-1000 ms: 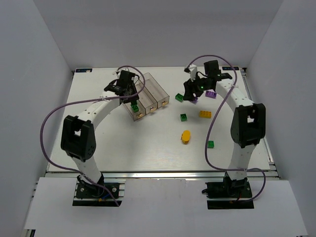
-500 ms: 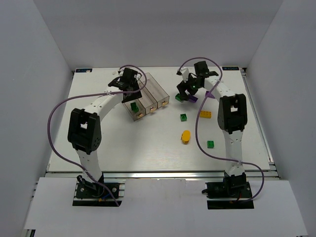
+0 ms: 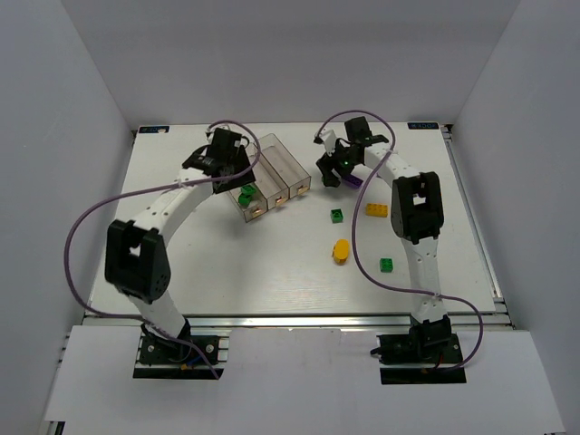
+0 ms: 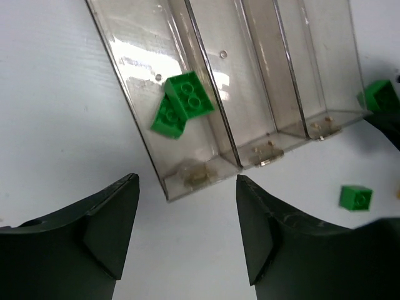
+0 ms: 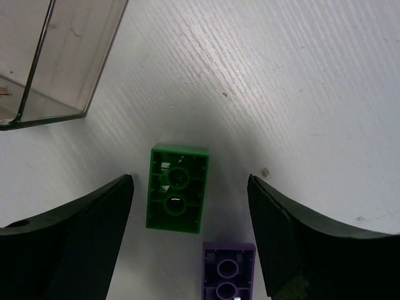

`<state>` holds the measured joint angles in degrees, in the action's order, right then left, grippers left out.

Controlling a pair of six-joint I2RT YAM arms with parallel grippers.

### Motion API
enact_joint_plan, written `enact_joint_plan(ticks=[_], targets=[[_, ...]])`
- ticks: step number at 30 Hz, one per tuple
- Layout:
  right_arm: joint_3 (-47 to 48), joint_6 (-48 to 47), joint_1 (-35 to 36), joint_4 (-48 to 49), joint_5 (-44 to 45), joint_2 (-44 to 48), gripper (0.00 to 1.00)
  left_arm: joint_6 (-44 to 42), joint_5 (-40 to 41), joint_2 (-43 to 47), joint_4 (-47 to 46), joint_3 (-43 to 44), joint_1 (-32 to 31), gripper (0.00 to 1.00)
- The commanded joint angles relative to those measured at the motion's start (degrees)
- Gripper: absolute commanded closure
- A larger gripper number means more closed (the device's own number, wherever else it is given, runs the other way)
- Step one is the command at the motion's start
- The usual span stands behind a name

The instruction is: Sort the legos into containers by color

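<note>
Left arm (image 3: 177, 200) and right arm (image 3: 424, 281), white tapered links, chunky black joints (image 3: 136, 258), looping purple cables (image 3: 72, 245), black bases (image 3: 168, 349), dark wedge-shaped fingers (image 4: 103, 240).

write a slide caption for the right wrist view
Open right gripper poised over an upturned green brick, a purple brick near it, bin corner at upper left.

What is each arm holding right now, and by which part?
Nothing. The left end effector is open near a bin containing two green bricks; the right end effector is open astride an upturned brick on the table.
</note>
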<state>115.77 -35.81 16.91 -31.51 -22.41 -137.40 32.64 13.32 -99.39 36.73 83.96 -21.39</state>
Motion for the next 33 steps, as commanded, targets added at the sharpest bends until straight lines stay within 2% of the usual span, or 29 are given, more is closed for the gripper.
enact_joint_plan(ticks=[1,3,4,7,12,17,21,26,33], targets=[[1.74,-1.10,0.23,1.54,-0.44,-1.02,0.27,1.46,-3.21,10.52,-3.06,-5.80,0.38,0.27],[1.57,-1.19,-0.03,1.97,-0.44,-0.85,0.37,2.50,-4.70,15.25,-4.90,-9.06,0.38,0.27],[1.39,-1.10,0.06,2.32,-0.35,-0.50,0.50,2.77,-5.23,17.02,-5.44,-12.13,-0.14,0.26],[0.96,-0.23,-0.47,2.94,0.09,0.47,0.68,4.27,-6.38,22.56,-7.02,-16.45,-0.67,0.24],[-2.20,1.97,-1.09,5.39,-2.10,6.61,0.79,7.25,-9.71,31.69,-10.88,-26.73,-0.67,0.19],[-6.86,3.91,0.23,9.00,-7.10,16.09,0.83,9.02,-12.26,36.81,-14.05,-33.24,-0.67,0.18],[-4.95,5.49,3.65,8.13,-13.17,18.66,0.83,10.25,-12.97,38.31,-14.49,-35.88,-1.20,0.18],[-2.30,9.52,10.07,8.21,-17.92,17.00,0.82,11.39,-12.09,40.33,-14.40,-38.52,-1.20,0.18],[5.79,18.92,16.92,12.60,-16.18,8.65,0.77,14.20,-10.60,46.20,-11.86,-42.21,-1.20,0.18]])
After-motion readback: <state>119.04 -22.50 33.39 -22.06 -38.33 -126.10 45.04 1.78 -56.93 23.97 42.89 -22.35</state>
